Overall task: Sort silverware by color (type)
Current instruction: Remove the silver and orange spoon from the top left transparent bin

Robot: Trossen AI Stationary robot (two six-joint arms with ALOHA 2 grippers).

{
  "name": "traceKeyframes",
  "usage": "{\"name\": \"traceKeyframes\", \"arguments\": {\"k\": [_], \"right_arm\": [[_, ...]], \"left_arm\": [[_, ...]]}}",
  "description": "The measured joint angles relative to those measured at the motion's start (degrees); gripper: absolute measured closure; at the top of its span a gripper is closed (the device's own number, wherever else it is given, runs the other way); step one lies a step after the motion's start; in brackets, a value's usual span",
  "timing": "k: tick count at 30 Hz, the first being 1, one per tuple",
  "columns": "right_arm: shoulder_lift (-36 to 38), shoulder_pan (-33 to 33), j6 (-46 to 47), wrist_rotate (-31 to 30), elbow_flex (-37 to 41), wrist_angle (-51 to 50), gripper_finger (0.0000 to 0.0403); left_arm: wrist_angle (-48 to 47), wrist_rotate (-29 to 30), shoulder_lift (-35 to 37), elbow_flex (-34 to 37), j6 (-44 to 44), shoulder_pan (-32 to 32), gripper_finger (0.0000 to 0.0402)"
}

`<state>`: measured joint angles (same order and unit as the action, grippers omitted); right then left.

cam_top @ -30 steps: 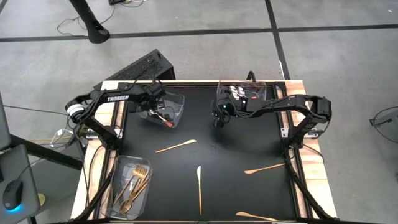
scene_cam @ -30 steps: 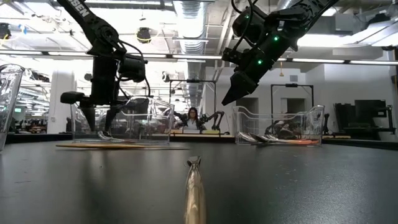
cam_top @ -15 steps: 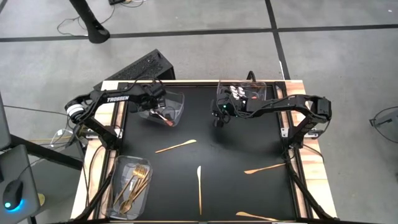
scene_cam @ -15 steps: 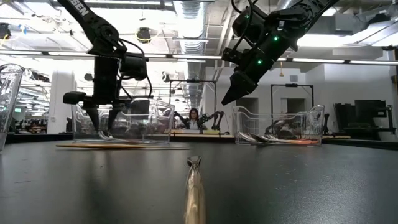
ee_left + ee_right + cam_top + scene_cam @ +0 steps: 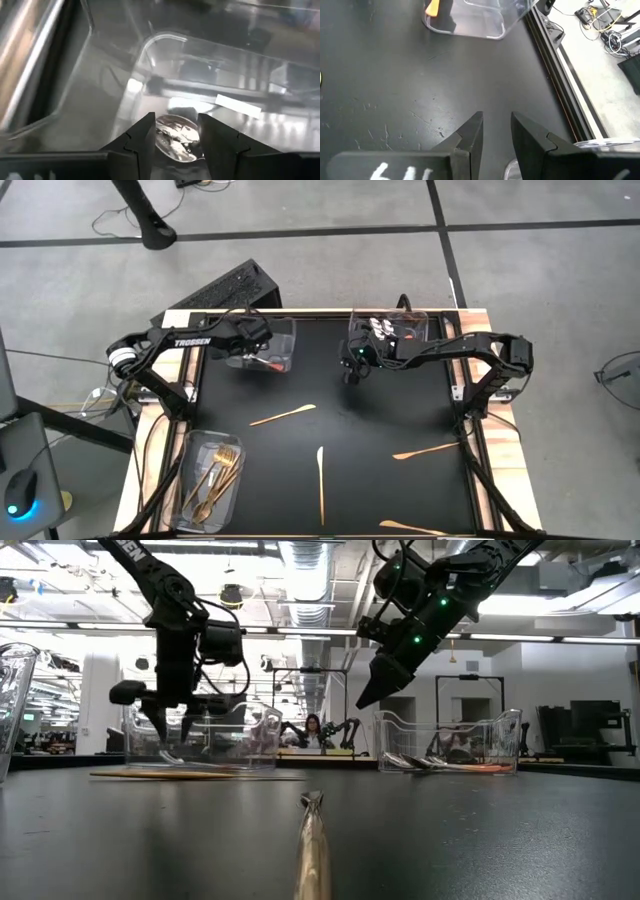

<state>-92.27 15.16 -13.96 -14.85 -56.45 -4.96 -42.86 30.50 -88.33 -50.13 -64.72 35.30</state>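
Left tool (image 5: 174,131) frames a shiny spoon bowl (image 5: 176,143) in the left wrist view, its handle cut off by the picture's lower edge. High view: gold knife (image 5: 412,528) at the worktop's near edge is wholly in the frame. Contents of the far-right clear tray (image 5: 418,321) too small to tell.

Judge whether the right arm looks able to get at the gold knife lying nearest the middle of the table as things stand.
Probably yes. The right gripper hangs above bare table with open, empty jaws, and the knife lies alone in the open, with nothing between them. The left gripper is off over its tray.
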Motion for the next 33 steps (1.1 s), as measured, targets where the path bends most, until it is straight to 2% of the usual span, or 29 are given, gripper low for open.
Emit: {"name": "traceKeyframes", "arguments": {"k": [5,9,14,18,20,22,27,33], "right_arm": [[0.0,0.0,0.0,0.0,0.0,-0.2,0.028],[0.0,0.0,0.1,0.0,0.0,0.0,0.028],[0.0,0.0,0.6,0.0,0.0,1.2,0.028],[0.0,0.0,1.4,0.0,0.0,1.8,0.028],[0.0,0.0,1.6,0.0,0.0,2.1,0.028],[0.0,0.0,1.6,0.0,0.0,2.1,0.028],[0.0,0.0,1.6,0.0,0.0,2.0,0.028],[0.0,0.0,1.5,0.0,0.0,2.0,0.028]], "left_arm": [[-4.2,6.1,0.0,-4.6,11.4,-0.9,0.028],[-5.1,5.6,0.1,-9.0,22.3,-1.1,0.0288],[-5.6,1.8,0.1,-11.0,18.6,0.8,0.0294],[-5.3,-1.2,0.1,-9.4,6.9,3.2,0.0301],[-3.2,-2.2,0.1,-8.0,4.0,3.2,0.0305],[-0.7,-2.8,0.1,-7.1,4.2,2.6,0.0308],[-3.3,-1.0,0.1,-6.8,4.8,1.0,0.0325],[-2.9,0.0,0.1,-6.8,11.8,-1.0,0.0354]]}}
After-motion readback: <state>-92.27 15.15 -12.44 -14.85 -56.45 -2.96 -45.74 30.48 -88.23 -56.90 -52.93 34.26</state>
